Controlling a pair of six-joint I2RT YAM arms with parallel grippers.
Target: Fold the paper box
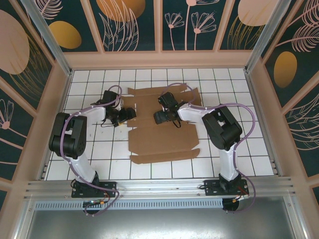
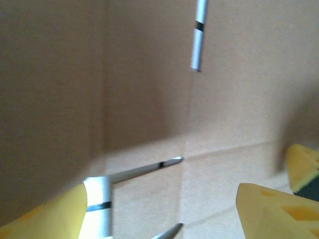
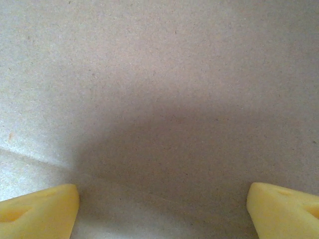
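Flat box (image 1: 160, 142) looks light, stiff, creased; best gripped by a flap edge. Over it, left end effector (image 1: 127, 114) and right end effector (image 1: 158, 118) gape empty.

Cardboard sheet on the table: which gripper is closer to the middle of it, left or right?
Right. The right gripper is over the middle of the cardboard sheet, jaws open. The left gripper is at the sheet's left edge.

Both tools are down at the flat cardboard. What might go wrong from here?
The paper box lies flat on the tiles, so a push from the left tool at its edge may slide it instead of lifting a flap. The open right tool, over mid-sheet, may dent it off a crease.
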